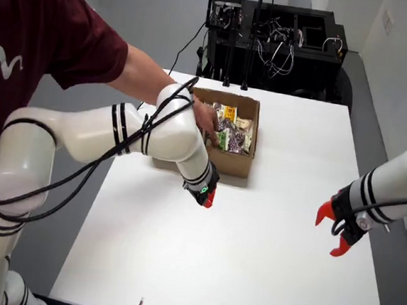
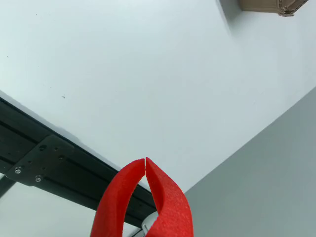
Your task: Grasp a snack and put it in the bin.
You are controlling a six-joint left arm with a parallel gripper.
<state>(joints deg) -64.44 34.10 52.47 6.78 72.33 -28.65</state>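
- Snacks (image 1: 232,130): I see them inside the cardboard box (image 1: 239,164) on the white table (image 1: 268,229).
- Gripper (image 1: 207,198): just beside the box; wrist view shows its red tips touching, holding nothing.
- Person's hand (image 1: 205,117): reaching into the box.

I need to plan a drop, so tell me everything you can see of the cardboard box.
The cardboard box is a small, open-topped carton of plain brown board, sitting flat on the white table near its far edge. Several wrapped snacks lie inside. A person's hand reaches into its left side. The left arm's gripper hangs just in front of it, apparently apart. The wrist view catches only one corner.
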